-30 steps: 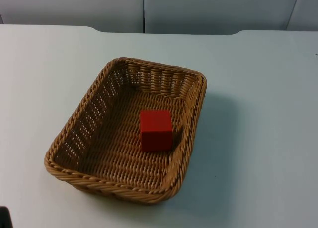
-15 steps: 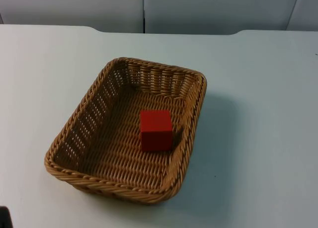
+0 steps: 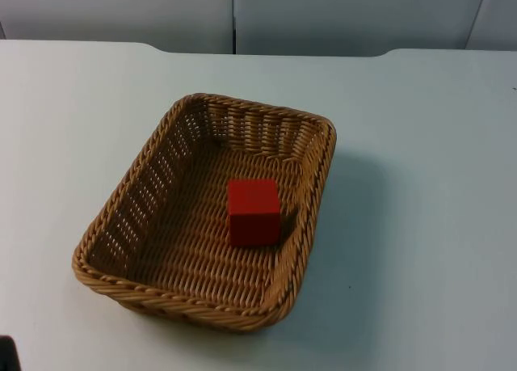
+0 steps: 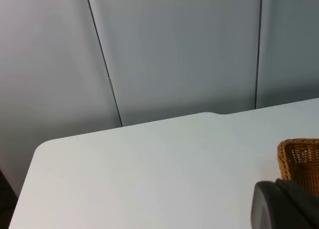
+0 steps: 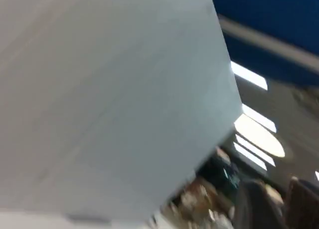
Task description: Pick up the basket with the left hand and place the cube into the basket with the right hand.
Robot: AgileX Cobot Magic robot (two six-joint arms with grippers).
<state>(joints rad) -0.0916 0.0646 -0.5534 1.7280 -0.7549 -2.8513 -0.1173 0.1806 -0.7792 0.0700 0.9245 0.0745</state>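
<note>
A brown wicker basket (image 3: 137, 189) rests on the white table in the top view, a little left of the middle. A red cube (image 3: 253, 212) lies inside it, on the woven floor close to the right-hand wall. In the left wrist view a corner of the basket (image 4: 300, 158) appears beside a black fingertip (image 4: 284, 207) of my left gripper, which is apart from the rim and holds nothing. The right wrist view is blurred by motion, with a pale grey panel (image 5: 99, 99) and dark shapes beyond its edge.
The grey partition wall (image 3: 234, 15) closes off the far edge of the table. White table top (image 3: 428, 225) lies open right of the basket and in front of it. A small dark object (image 3: 6, 353) sits at the near left corner.
</note>
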